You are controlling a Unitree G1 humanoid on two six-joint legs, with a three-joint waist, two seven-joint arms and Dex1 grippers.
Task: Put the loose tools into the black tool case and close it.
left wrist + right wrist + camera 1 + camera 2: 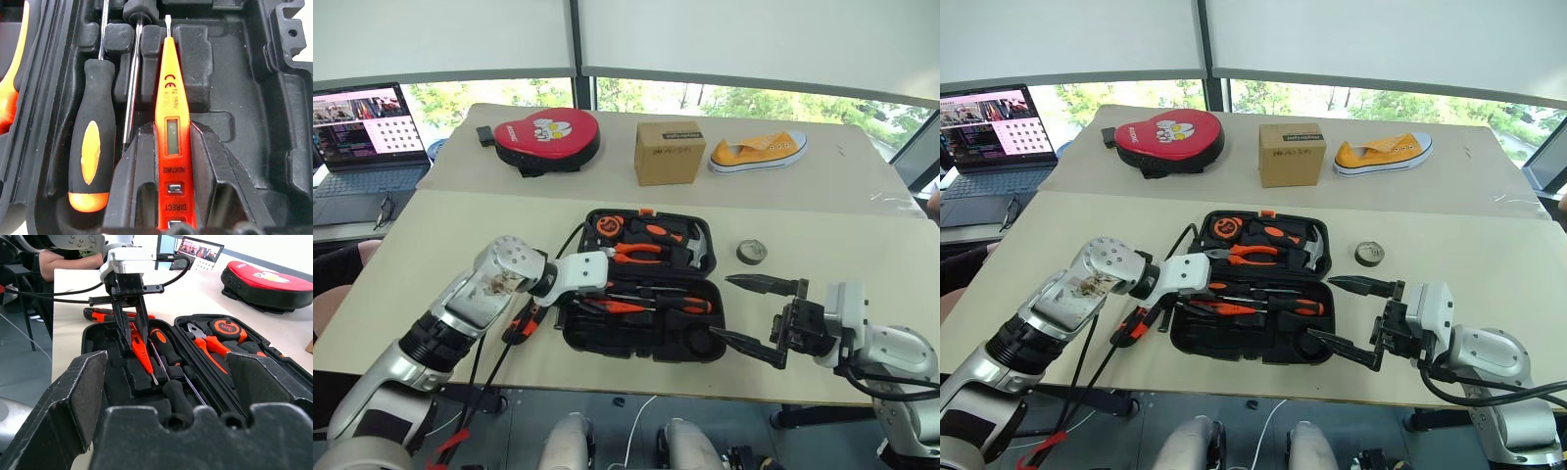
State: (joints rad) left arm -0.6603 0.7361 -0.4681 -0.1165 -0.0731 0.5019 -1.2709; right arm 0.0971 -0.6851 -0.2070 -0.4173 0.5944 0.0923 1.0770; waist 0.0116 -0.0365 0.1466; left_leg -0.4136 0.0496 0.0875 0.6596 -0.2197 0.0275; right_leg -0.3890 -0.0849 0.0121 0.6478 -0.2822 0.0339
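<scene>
Tester screwdriver (172, 127) is pinched in left claw (131, 333), tip low over the front tray of the open tool case (636, 338) on the bench (862, 245), beside a seated screwdriver (90, 156). Suggest: line shaft with the moulded slot, lower flat, release only once seated. Right claw (759, 313) hangs spread wide, empty, near the case's right edge. Tape roll (751, 253) and utility knife (524, 323) lie outside.

Bright, even daylight enters through the windows (724, 98) behind the tables, whose glass is slightly overexposed; shadows on the table (842, 245) are soft and short; the tester screwdriver (172, 122) is sharp in the left wrist view; the right gripper's fingers (73, 396) are fairly sharp close up.
</scene>
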